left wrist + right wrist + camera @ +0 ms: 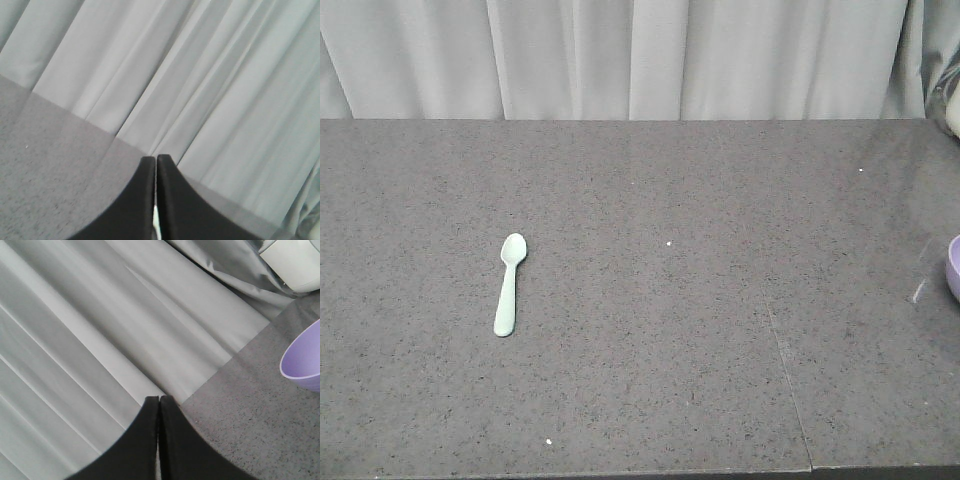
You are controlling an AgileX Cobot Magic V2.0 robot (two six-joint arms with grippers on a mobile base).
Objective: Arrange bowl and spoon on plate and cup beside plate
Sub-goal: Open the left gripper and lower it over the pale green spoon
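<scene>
1. Exterior front-facing view: by my reading the task has barely begun. The spoon [509, 285] lies alone on the table [670, 380], in its left half, with the scoop toward the far edge and the handle toward the near edge.
2. Only a sliver of the bowl [953, 268] shows toward the table's right edge, well apart from the spoon. My right wrist view catches part of its rim, and it sits on the table.
3. Plate and cup appear in no view, so I judge all three placements are left to do.
4. My left hand [156, 160] has its fingers pressed together, tips toward the curtain [210, 75] past the far edge. My right hand [159, 399] is likewise pressed together, with the bowl off to its side. Neither holds anything I can make out.
5. A pale sliver low between the left fingers is unclear. A white object [295, 262] near the far right corner is cut off and I cannot identify it. Neither hand shows in the front view.
</scene>
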